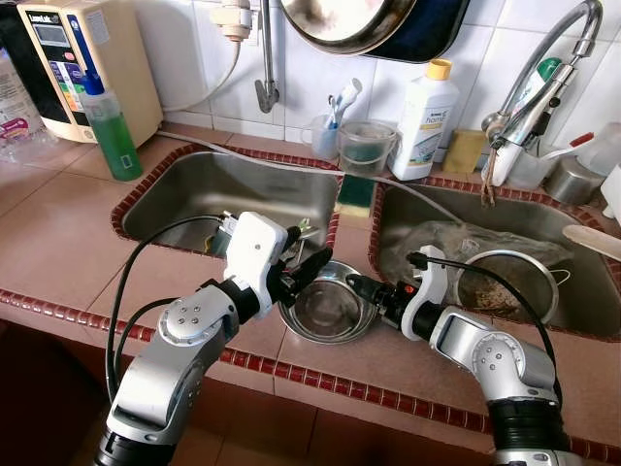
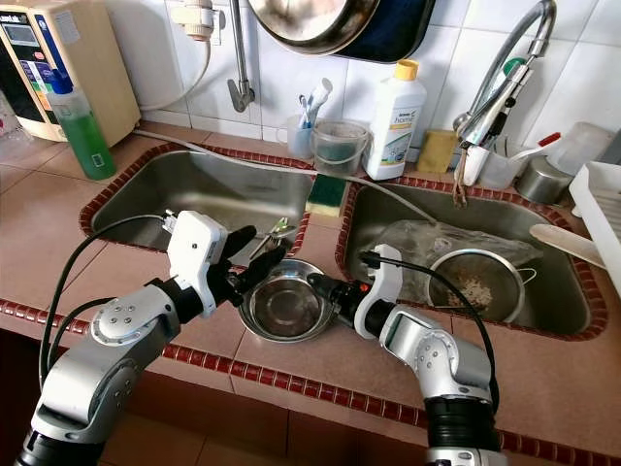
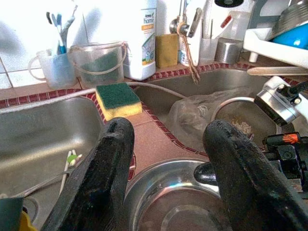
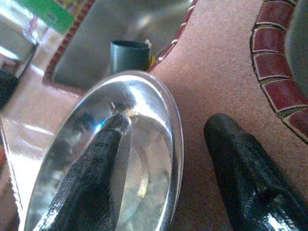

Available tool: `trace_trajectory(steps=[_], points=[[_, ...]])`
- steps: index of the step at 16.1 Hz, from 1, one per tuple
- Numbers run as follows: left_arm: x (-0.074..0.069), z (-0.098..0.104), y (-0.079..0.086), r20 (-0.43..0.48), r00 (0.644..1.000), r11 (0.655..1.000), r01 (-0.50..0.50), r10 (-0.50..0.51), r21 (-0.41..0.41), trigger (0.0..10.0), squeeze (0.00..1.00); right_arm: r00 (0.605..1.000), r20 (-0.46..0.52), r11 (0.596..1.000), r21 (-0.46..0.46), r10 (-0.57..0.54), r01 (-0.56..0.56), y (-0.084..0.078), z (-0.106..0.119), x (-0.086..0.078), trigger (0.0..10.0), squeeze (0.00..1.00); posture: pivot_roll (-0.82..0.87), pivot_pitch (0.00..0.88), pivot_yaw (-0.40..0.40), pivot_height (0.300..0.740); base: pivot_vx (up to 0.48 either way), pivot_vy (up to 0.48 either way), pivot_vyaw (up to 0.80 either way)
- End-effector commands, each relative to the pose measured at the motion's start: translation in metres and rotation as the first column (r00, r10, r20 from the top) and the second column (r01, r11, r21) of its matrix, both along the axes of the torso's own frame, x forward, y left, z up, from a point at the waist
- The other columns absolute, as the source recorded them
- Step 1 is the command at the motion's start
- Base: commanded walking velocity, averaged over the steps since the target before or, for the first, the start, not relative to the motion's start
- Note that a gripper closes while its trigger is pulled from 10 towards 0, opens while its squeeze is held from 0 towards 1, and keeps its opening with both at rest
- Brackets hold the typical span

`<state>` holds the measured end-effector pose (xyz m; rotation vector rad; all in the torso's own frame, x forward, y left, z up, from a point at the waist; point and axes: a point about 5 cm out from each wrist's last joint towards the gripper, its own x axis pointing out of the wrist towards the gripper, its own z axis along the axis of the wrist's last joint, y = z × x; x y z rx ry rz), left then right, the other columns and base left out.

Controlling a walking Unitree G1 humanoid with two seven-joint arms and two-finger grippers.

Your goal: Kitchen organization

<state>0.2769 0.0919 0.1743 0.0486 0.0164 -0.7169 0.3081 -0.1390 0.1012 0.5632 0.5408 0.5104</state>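
A small steel bowl [image 1: 328, 311] sits on the tiled counter in front of the divider between the two sinks. My left gripper [image 1: 309, 264] hovers open at the bowl's left rim, and in the left wrist view its fingers [image 3: 110, 159] stand wide apart above the bowl [image 3: 178, 207]. From the right, my right gripper [image 1: 361, 287] reaches the bowl's right rim. It is open: the right wrist view has one finger [image 4: 96, 163] inside the bowl [image 4: 144, 110] and the other outside on the counter, straddling the rim.
Behind the bowl lie the left sink [image 1: 194, 194] and the right sink [image 1: 582, 291], which holds a strainer [image 1: 505, 282] and a plastic bag. A green-yellow sponge [image 1: 355, 191] rests on the divider. Bottles, cups and a tap [image 1: 543, 87] line the back wall. A dish rack [image 2: 602, 214] stands at the right.
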Motion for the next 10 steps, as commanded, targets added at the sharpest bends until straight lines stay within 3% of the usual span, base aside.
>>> trace_trajectory(steps=[1,3,5,7,8,9,10], points=[[0.001,0.007,-0.001,0.022,1.0,1.0,0.0,0.0,-0.005,10.0,0.0,1.0,-0.011,0.997,-0.083,-0.002,0.001,-0.007,-0.006,-0.002,0.0,0.0,-0.16,0.0,-0.016,0.736,0.0,0.0,0.0],[0.0,0.007,-0.001,0.022,1.0,1.0,0.0,0.0,-0.005,10.0,0.0,0.998,0.021,0.987,-0.149,0.064,-0.06,-0.007,-0.005,-0.005,0.0,0.0,-0.15,0.0,-0.015,0.736,0.0,0.0,0.0],[0.0,0.007,0.0,0.019,1.0,1.0,0.001,-0.001,-0.006,10.0,0.0,0.972,0.101,0.878,-0.455,0.213,-0.145,-0.014,-0.007,-0.009,0.0,0.0,-0.16,0.0,-0.013,0.736,0.0,0.0,0.0],[-0.001,0.007,-0.001,0.017,1.0,1.0,0.003,-0.003,-0.006,10.0,0.0,0.95,0.128,0.792,-0.59,0.286,-0.159,-0.019,-0.008,-0.009,0.0,0.0,-0.16,0.0,-0.011,0.736,0.0,0.0,0.0],[-0.001,0.007,-0.001,0.017,1.0,1.0,0.004,-0.004,-0.008,10.0,0.0,0.936,0.129,0.709,-0.688,0.328,-0.154,-0.024,-0.009,-0.008,0.0,0.0,-0.16,0.0,-0.012,0.736,0.0,0.0,0.0],[-0.001,0.007,-0.001,0.017,1.0,1.0,0.005,-0.005,-0.008,10.0,0.0,0.929,0.133,0.674,-0.724,0.344,-0.146,-0.026,-0.009,-0.007,0.0,0.0,-0.16,0.0,-0.012,0.736,0.0,0.0,0.0],[-0.001,0.007,-0.001,0.016,1.0,1.0,0.005,-0.005,-0.008,10.0,0.0,0.933,0.141,0.701,-0.699,0.332,-0.144,-0.025,-0.007,-0.006,0.0,0.0,-0.16,0.0,-0.012,0.736,0.0,0.0,0.0]])
